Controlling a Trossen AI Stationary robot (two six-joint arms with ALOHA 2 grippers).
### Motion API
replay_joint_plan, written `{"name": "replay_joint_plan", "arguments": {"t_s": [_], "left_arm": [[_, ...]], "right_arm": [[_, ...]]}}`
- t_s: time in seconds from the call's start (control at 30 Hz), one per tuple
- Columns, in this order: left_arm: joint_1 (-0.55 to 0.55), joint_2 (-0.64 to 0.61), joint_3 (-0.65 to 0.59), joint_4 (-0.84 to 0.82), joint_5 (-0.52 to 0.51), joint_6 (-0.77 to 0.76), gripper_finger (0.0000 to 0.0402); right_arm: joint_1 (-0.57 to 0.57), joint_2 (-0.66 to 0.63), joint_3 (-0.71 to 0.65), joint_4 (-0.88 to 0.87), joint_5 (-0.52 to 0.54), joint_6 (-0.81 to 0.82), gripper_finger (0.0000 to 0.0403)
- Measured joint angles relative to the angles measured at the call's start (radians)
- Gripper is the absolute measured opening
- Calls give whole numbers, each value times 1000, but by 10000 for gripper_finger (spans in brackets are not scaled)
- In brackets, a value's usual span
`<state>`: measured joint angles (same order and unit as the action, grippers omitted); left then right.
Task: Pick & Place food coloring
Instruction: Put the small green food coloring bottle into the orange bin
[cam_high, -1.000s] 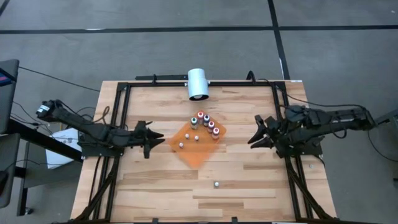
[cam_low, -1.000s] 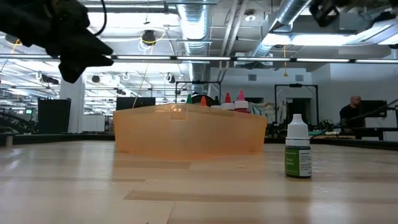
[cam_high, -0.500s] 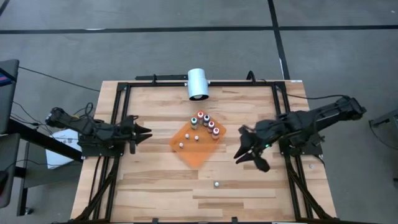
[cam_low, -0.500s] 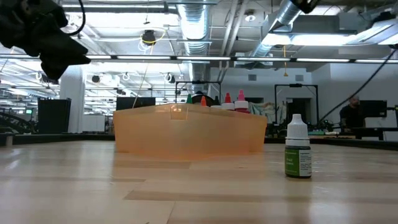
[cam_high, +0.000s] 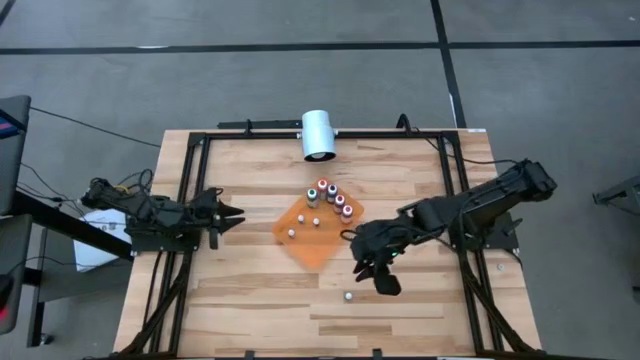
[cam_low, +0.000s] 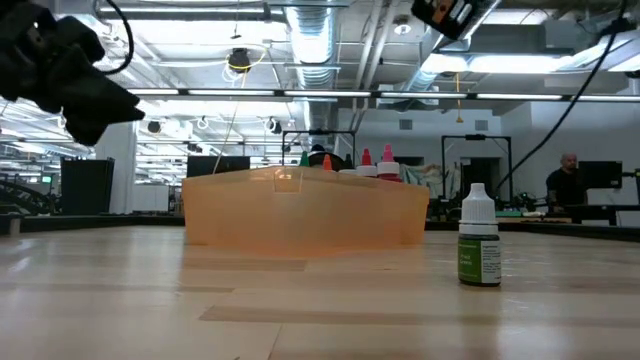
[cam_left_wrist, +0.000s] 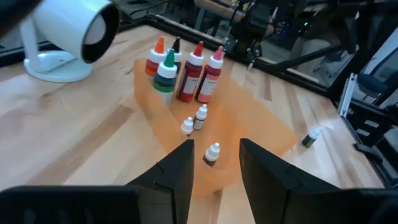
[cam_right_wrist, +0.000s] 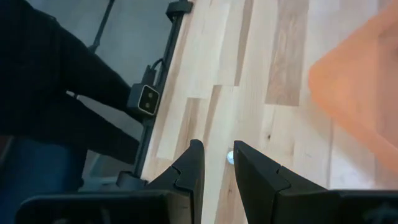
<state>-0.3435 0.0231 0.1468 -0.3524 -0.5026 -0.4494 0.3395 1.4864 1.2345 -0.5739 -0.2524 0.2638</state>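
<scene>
Right end effector, fingers parted and empty, hangs above lone bottle.

My dark grippers hung over a pale, striped wooden table. A translucent orange sheet carried red-, green- and orange-capped bottles.

Two matte black jointed arms trailing thin black cables.

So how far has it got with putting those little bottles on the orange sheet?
Most stand on the orange sheet already: the tall bottles and three tiny ones. One lone bottle sits on bare wood. The right pincer hovers near it, holding nothing. The left pincer waits at the table's left side.
</scene>
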Motion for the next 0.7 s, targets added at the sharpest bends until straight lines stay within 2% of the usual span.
{"name": "replay_joint_plan", "arguments": {"t_s": [0.1, 0.3, 0.57, 0.7], "left_arm": [[0, 1, -49, 103, 18, 7, 119], [0, 0, -54, 142, 59, 72, 119], [0, 2, -54, 204, 238, 110, 119], [0, 2, -54, 208, 285, 113, 119]], "right_arm": [[-1, 35, 23, -2, -24, -1, 75], [-7, 75, 29, 3, -36, -1, 75], [-59, 116, 27, -23, -34, -1, 75], [-93, 144, 25, -30, -36, -1, 75]]}}
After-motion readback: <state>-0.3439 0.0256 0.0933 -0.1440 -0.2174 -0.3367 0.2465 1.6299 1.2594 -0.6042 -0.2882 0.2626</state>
